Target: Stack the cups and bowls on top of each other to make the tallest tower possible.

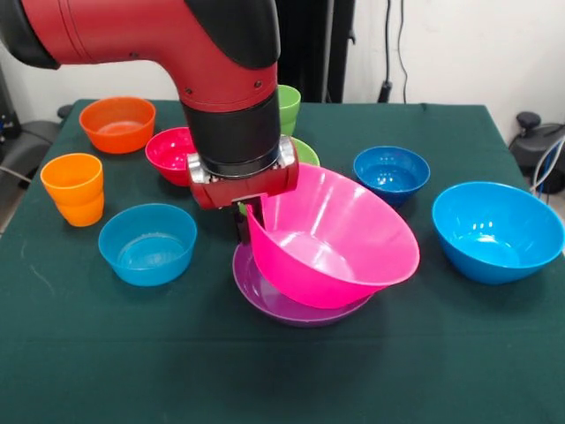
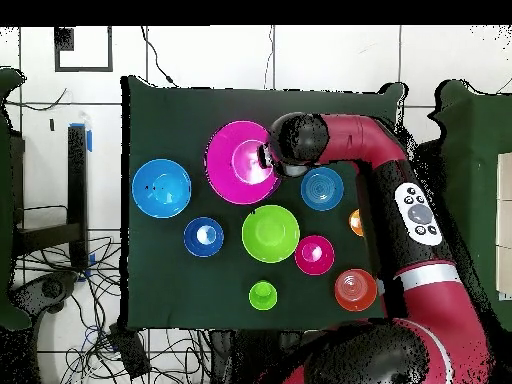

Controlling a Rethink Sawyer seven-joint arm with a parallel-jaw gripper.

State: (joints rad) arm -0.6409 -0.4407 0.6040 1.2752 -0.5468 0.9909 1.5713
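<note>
My gripper [image 1: 247,221] is shut on the near-robot rim of the large pink bowl [image 1: 335,234] and holds it tilted. The pink bowl's lower side rests in or just over the purple bowl [image 1: 291,305] at the table's middle. In the overhead view the gripper [image 2: 268,158] sits at the pink bowl's [image 2: 240,160] right rim, and the purple bowl is hidden beneath it. The orange cup [image 1: 73,188] stands at the left. The light green cup [image 1: 289,106] stands behind the arm. The lime green bowl [image 1: 305,152] is mostly hidden by the arm.
Loose bowls ring the middle: orange [image 1: 117,124] and red [image 1: 169,152] at back left, light-blue [image 1: 147,243] at left, dark-blue [image 1: 391,174] and large sky-blue [image 1: 496,230] at right. The green tablecloth [image 1: 132,371] shows bare along the front edge.
</note>
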